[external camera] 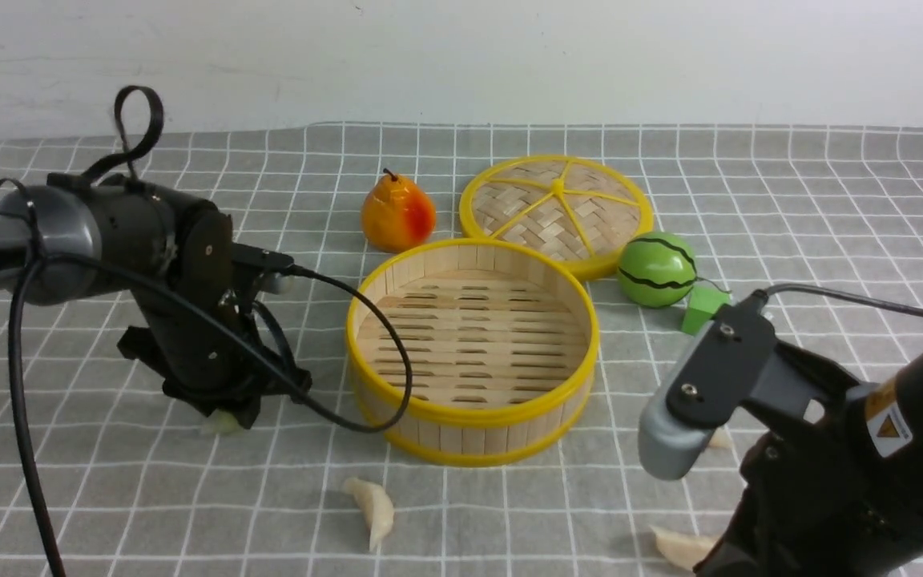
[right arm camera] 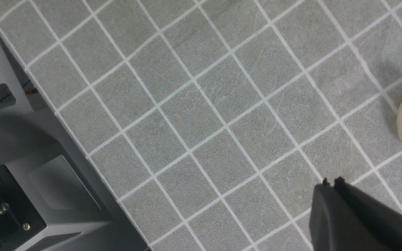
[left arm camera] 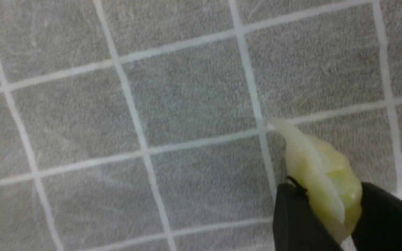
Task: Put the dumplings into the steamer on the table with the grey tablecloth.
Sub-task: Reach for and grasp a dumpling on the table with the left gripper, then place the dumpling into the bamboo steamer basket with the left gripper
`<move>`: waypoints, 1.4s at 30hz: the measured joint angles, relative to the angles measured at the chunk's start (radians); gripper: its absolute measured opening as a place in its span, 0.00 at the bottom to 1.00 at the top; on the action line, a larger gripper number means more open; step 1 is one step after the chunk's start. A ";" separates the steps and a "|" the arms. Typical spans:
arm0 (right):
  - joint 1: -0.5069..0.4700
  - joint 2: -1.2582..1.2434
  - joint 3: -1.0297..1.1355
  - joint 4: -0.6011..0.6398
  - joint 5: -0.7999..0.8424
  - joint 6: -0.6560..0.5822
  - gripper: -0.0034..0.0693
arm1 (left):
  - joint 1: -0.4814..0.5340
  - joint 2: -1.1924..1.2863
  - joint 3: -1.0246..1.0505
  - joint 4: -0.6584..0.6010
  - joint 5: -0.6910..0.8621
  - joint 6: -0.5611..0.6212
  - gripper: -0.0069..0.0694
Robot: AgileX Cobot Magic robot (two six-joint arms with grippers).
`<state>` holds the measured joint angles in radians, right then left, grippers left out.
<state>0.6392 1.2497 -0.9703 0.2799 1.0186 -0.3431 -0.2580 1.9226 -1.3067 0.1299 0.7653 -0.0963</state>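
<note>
Dumplings: none is in the steamer [external camera: 469, 417] yet; all four in view are at cloth level. Findings run from largest to smallest.

1. Grey tablecloth [external camera: 790, 200] covers the table, gridded and slightly wrinkled.
2. Steamer stands upright at centre with a bare slatted floor. Its woven lid [external camera: 558, 208] lies flat just behind it.
3. Left arm [external camera: 109, 232] reaches in from the left with the wrist bent steeply down. It sets the left gripper [external camera: 225, 413] at the cloth, left of the steamer. Its cable [external camera: 401, 361] loops across the steamer's near wall.
4. Right arm [external camera: 870, 449] sits low at the near right. The right gripper [right arm camera: 330, 183] points at bare cloth with fingers pressed together, holding nothing.
5. Pale green dumpling [left arm camera: 321, 170] is pinched from both sides by the left fingers [left arm camera: 291, 216]. Whether it has left the cloth cannot be told.
6. One off-white dumpling [external camera: 373, 509] lies in front of the steamer. A second [external camera: 682, 549] lies beside the right arm. A third [external camera: 719, 438] barely shows behind the right wrist.

Assessment: the step in hand is the grasp of the first dumpling. The next move calls for a lift above the yellow rim, a carry rightward over the basket and a low release onto the slats, with the cable kept from dragging the wall
</note>
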 joint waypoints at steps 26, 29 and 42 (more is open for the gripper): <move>0.000 0.000 0.000 -0.012 0.019 0.014 0.08 | -0.326 0.417 -0.827 -0.016 0.135 -0.287 0.36; 0.000 0.000 0.000 -0.018 0.019 0.014 0.09 | -0.326 0.433 -0.836 -0.016 0.135 -0.292 0.37; 0.000 0.000 0.000 -0.023 0.019 0.015 0.10 | -0.326 0.280 -0.850 -0.017 0.239 -0.275 0.86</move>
<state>0.6392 1.2497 -0.9703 0.2567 1.0377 -0.3277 -0.5835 2.2022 -2.1562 0.1131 1.0040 -0.3711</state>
